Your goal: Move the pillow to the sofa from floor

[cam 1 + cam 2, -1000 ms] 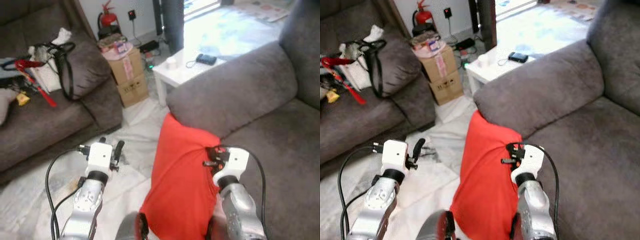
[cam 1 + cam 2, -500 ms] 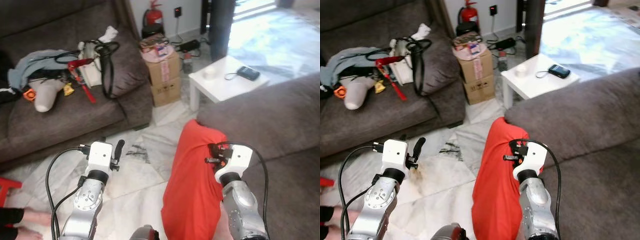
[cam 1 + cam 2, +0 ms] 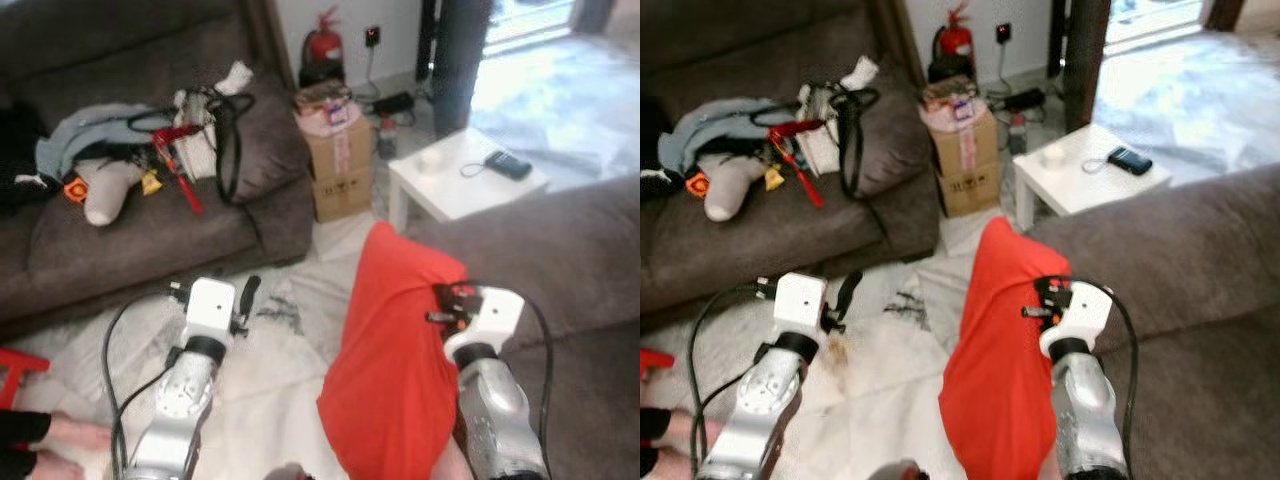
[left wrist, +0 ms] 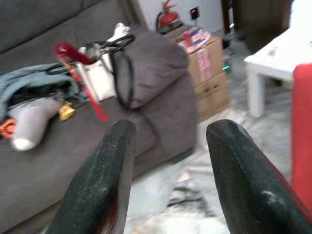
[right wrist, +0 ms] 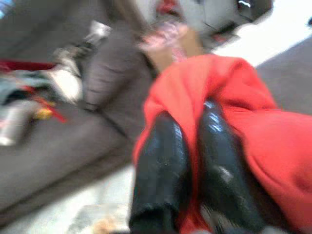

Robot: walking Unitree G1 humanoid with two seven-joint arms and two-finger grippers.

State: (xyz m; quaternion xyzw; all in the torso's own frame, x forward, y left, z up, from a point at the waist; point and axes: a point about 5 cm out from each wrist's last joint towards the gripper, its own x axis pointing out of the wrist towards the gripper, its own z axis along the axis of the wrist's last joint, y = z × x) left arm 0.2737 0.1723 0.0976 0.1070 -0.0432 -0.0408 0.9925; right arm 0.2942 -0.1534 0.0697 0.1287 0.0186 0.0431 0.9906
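grey sofa (image 3: 590, 250) on the right, pale floor (image 3: 260, 370) below; red pillow (image 3: 395, 350) held off the floor against the sofa's arm, right gripper (image 5: 195, 161) fingers clamped on its fabric; left gripper (image 4: 168, 161) fingers apart, holding nothing

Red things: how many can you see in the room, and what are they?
Pillow, held by the right gripper: 1
Fire extinguisher by the wall: 1
Strap on the far sofa: 1
Red thing at the floor's edge, too cut off to name: 1
Total: 4
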